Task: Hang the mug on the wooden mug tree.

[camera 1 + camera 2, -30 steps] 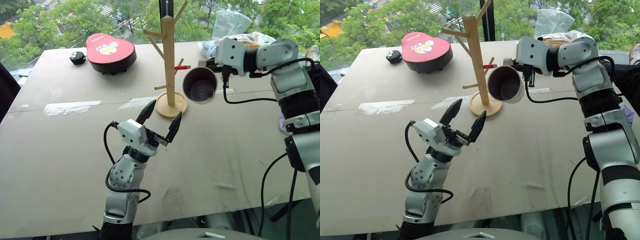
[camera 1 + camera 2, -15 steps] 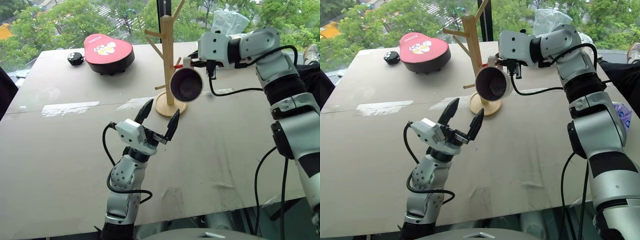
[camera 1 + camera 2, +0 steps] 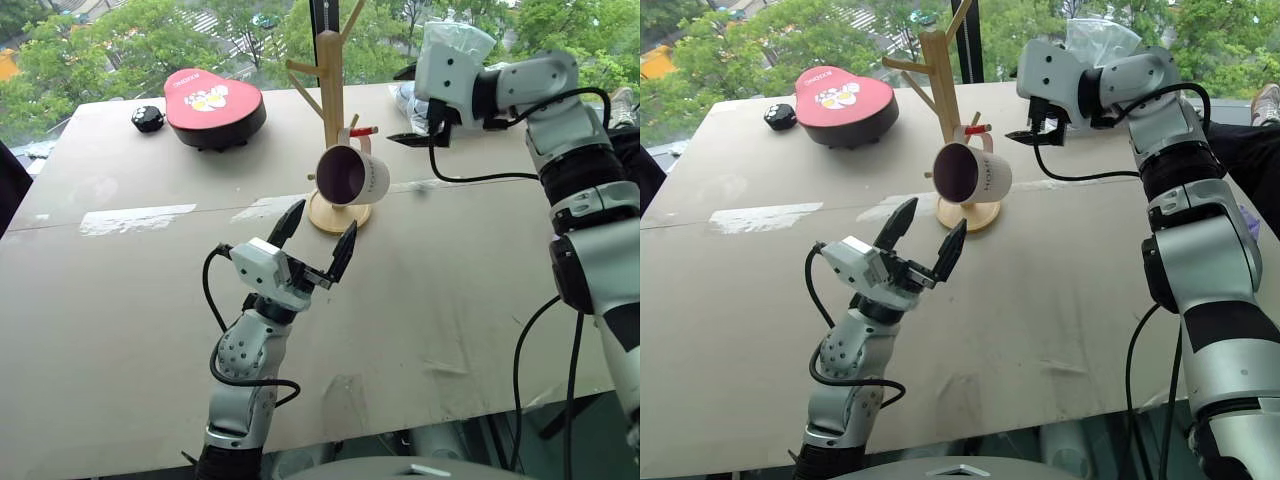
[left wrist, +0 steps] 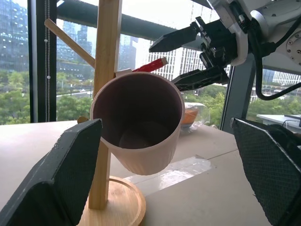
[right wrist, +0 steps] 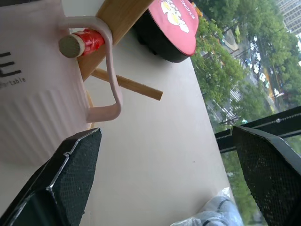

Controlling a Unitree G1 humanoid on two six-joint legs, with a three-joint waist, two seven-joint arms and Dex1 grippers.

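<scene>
At near centre of counter [image 3: 120,330], left hand [image 3: 318,238] sat spread wide, empty. Behind it, mug [image 3: 352,176] now hung by handle on red-tipped peg of wooden mug tree [image 3: 335,120]. Right hand [image 3: 420,105] had let go, wide open, backed off right; task looked done.

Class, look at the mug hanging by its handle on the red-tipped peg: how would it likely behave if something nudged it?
The mug hangs tilted from one slanted peg, so it would probably swing. It looks rigid, likely ceramic, so a fall could chip it. The wooden mug tree is tall on a small round base, so a hard shove might tip it.
</scene>
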